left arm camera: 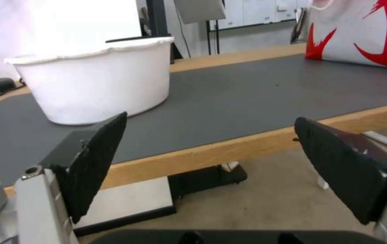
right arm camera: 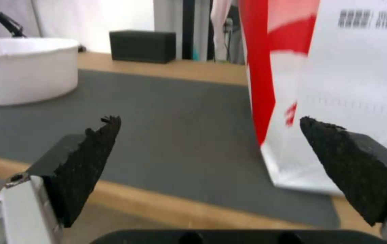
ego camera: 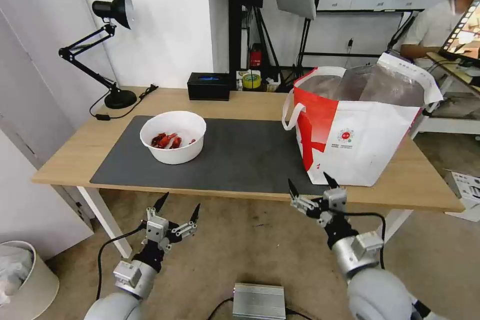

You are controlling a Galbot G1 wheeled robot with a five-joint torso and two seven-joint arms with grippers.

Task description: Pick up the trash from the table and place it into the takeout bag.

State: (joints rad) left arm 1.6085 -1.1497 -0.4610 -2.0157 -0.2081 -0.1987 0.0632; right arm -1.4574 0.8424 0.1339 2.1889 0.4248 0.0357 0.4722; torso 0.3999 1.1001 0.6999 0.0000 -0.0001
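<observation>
A white bowl (ego camera: 173, 136) with red shellfish scraps (ego camera: 166, 140) sits on the left part of the dark mat (ego camera: 240, 155), which covers most of the wooden table (ego camera: 75, 157). Well to its right stands the takeout bag (ego camera: 357, 127), its mouth open and foil lining showing, with one corner resting on the mat's right end and a white loop handle (ego camera: 290, 110) hanging off its left side. Both arms are held low in front of the table's near edge, above the floor. The left pincer (ego camera: 177, 207) is released, its two black fingers spread wide and pointing up toward the bowl, holding nothing; from its wrist the bowl (left arm camera: 96, 83) looms just past the table edge. The right pincer (ego camera: 310, 186) is also released and empty, fingers apart, sitting just before the table edge near the bag's lower left corner; from its wrist the bag (right arm camera: 333, 88) rises close ahead and the bowl (right arm camera: 23, 69) lies farther off. At the back of the table are a black box (ego camera: 209, 86) and, at the left, a black desk lamp (ego camera: 107, 50).
</observation>
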